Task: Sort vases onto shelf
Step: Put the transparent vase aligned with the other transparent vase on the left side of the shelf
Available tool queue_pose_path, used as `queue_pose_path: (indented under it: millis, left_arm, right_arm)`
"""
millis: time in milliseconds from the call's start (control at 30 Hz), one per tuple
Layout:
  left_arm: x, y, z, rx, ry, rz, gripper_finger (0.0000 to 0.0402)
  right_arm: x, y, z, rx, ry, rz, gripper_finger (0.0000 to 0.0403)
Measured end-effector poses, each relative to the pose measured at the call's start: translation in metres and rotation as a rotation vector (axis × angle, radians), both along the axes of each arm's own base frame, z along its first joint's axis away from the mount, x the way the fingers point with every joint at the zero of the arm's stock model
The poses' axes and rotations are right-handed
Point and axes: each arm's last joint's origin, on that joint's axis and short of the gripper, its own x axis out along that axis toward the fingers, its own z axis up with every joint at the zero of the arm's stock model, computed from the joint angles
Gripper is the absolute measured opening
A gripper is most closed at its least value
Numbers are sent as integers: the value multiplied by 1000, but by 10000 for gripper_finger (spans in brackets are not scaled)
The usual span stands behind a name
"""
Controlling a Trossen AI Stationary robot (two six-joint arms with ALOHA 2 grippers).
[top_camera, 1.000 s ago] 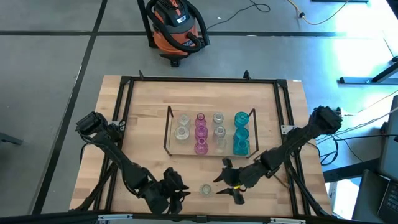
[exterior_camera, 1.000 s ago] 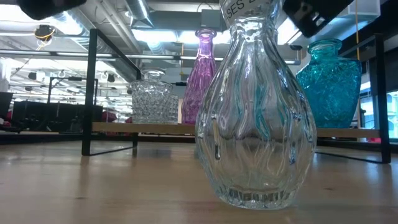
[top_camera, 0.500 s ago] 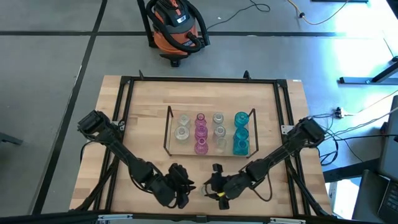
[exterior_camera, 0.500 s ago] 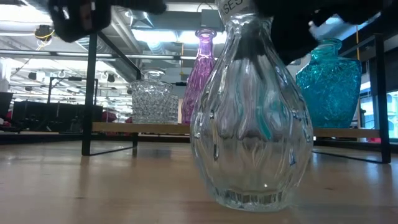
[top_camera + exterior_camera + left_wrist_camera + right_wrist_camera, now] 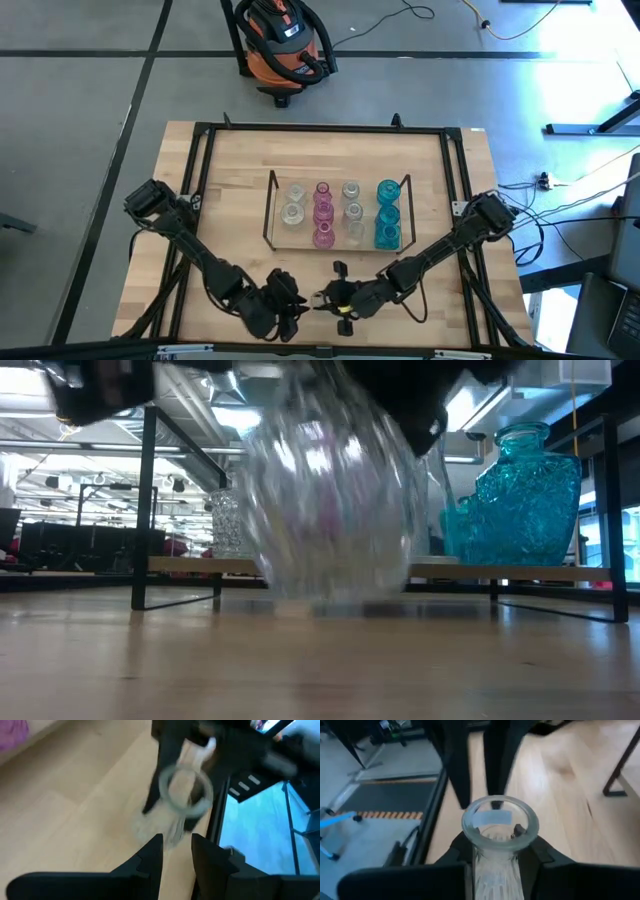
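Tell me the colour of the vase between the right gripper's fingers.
Clear, colourless ribbed glass vase, best seen in the right wrist view, held at the neck by the right gripper.

Robotics lab or industrial workshop. Grey concrete floor (image 5: 90, 90) with dark seam lines. Orange-and-black shop vacuum (image 5: 281, 42) parked at 12 o'clock beyond the wooden bench (image 5: 235, 170); loose cables (image 5: 520, 30) trail across the floor at 1 o'clock. Low view shows open ceiling with exposed ducts and pipes (image 5: 185, 400), strip lighting, metal framing behind.
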Motion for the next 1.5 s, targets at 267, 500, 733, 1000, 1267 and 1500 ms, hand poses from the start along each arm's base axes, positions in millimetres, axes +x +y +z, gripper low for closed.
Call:
queue_pose_path:
  millis: [267,500,733,1000,1267,1500]
  left_arm:
    - [-35,-29,-3,-1,-27,54,93]
    - [-66,-47,-6,-53,-35,124,93]
    - [-73,-50,-7,-96,-44,174,93]
    - [-72,-48,-7,-96,-48,183,93]
    - [-73,-49,-7,-100,-46,175,94]
    - [-73,-49,-7,-95,-43,175,94]
  right_arm:
    - [14,-10,12,27,-54,-37,65]
    - [38,-30,41,-97,-180,-264,65]
    - [66,-58,49,-160,-187,-458,65]
    - [96,-63,41,-149,-202,-489,65]
    - [96,-63,32,-187,-118,-521,65]
    - [91,-58,27,-180,-78,-560,65]
